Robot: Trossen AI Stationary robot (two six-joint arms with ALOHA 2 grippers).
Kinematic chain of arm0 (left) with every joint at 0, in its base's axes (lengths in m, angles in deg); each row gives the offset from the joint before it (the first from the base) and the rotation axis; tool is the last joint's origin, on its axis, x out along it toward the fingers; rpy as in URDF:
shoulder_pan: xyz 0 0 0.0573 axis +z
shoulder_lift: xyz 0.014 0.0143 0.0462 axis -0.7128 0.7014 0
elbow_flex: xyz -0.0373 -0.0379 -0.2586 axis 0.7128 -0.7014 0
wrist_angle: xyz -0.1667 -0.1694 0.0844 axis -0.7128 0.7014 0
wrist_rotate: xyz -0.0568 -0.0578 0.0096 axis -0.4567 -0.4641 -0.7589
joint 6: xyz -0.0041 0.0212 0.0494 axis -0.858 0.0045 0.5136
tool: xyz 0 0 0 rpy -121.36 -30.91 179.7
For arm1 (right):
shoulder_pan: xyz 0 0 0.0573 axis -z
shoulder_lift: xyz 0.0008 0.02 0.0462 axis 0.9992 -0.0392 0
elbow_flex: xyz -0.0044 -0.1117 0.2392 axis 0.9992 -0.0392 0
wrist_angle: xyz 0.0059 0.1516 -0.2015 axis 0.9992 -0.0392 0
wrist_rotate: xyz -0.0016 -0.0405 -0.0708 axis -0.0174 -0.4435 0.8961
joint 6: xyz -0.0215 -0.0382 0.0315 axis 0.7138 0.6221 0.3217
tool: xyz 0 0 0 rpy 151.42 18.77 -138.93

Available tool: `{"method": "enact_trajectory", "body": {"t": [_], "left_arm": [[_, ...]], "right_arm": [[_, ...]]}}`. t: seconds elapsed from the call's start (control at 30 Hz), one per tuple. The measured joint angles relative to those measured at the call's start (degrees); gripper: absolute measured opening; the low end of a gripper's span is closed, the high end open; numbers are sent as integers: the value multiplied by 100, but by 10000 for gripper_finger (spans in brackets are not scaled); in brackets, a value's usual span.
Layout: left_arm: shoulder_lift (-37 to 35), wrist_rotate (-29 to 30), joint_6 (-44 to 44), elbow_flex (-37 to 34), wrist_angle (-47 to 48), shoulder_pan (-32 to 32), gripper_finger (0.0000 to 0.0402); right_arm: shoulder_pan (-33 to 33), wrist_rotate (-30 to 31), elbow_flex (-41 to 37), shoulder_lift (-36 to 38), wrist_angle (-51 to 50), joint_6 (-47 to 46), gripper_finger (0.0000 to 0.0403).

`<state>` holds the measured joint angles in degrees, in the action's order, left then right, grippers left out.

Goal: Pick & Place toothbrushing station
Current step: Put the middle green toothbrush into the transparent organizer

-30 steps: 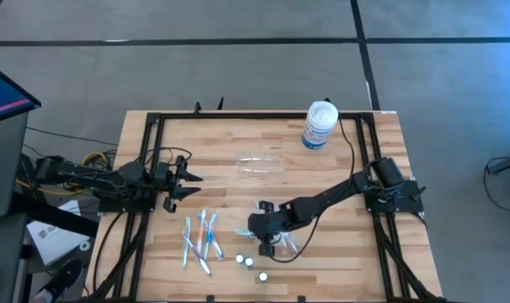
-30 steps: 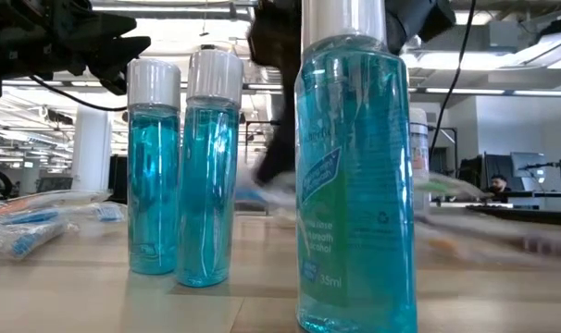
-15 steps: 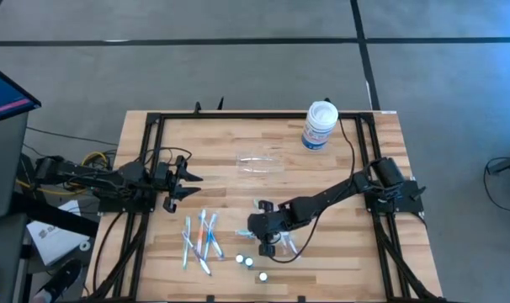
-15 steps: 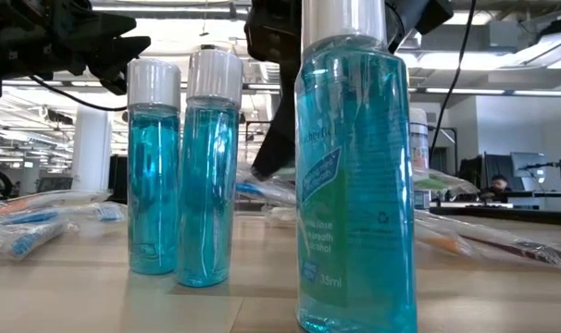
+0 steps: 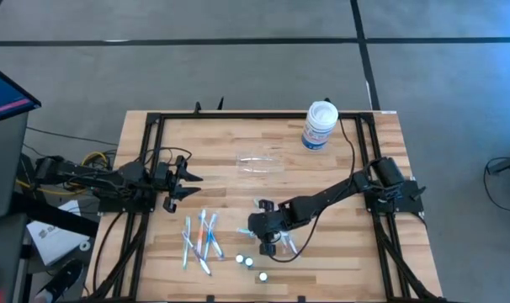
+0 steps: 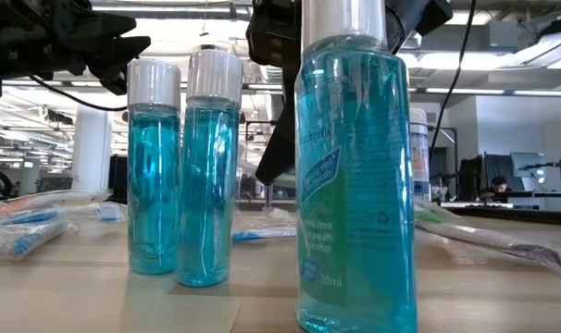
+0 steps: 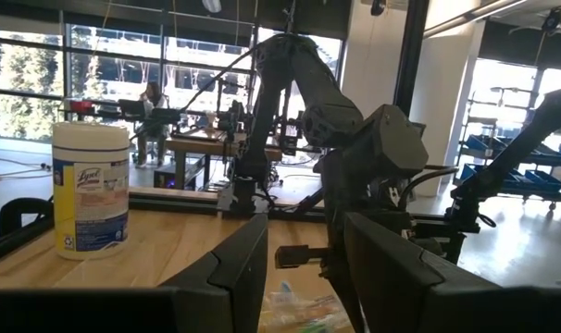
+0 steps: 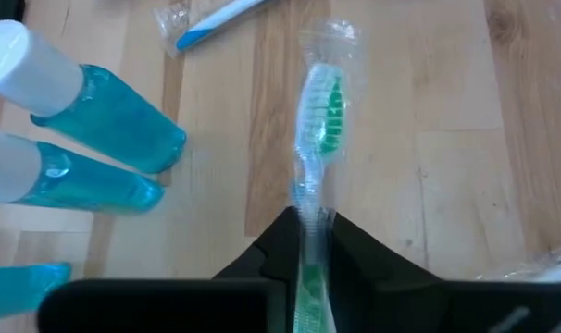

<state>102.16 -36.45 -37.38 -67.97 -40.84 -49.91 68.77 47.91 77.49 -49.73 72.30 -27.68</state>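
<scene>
The right gripper [image 8: 308,242] had its two fingers pinched on the handle of a green-bristled toothbrush [image 8: 319,116] in a clear wrapper, low over the table [image 5: 339,177] at lower centre of the high view, beside three blue mouthwash bottles [image 8: 105,129]. Whether the wrapped brush was lifted or lying on the wood could not be told. The left gripper [image 7: 304,268] waited at the left edge with its jaws apart and empty.

This looked like the pick of a toothbrush for loading; the next move would call for a lift clear of the bottles, then a carry up-frame to the toothbrushing station [image 5: 257,162], the clear organizer at upper centre, well apart from the right gripper. Its compartments were barely visible. In the low view the nearest bottle [image 6: 355,176] hid the grip itself
</scene>
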Motion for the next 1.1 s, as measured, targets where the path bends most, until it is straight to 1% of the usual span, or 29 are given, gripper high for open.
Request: {"method": "enact_trajectory", "body": {"t": [0.03, 0.1, 0.2, 0.37, 0.57, 0.67, 0.73, 0.87, 1.1], "left_arm": [[0, -1, 0, -1, 0, 0, 140], [0, -1, 0, 0, 0, 0, 140], [0, 1, 0, 0, 0, 0, 140], [0, -1, -32, 0, 0, 2, 140], [2, 0, -42, 0, -49, 0, 140], [8, -1, -42, 0, -106, 0, 140], [73, -1, -42, 0, -221, -26, 140], [314, -3, -42, 0, -497, -156, 140], [1027, -13, -40, -2, -1229, -330, 140]], "right_arm": [[0, 4, 0, 0, 2, 23, 16], [0, 10, 0, 0, 2, 55, 9], [0, 16, 0, 0, 3, 55, 14], [23, 224, 24, 17, -4, 59, 7], [126, 335, 180, 212, 15, 353, 4], [200, 347, 333, 277, 236, 511, 5], [235, 357, 386, 343, 153, 663, 3], [319, 357, 559, 366, 410, 889, 4], [477, 346, 794, 396, 607, 1156, 2]]}}
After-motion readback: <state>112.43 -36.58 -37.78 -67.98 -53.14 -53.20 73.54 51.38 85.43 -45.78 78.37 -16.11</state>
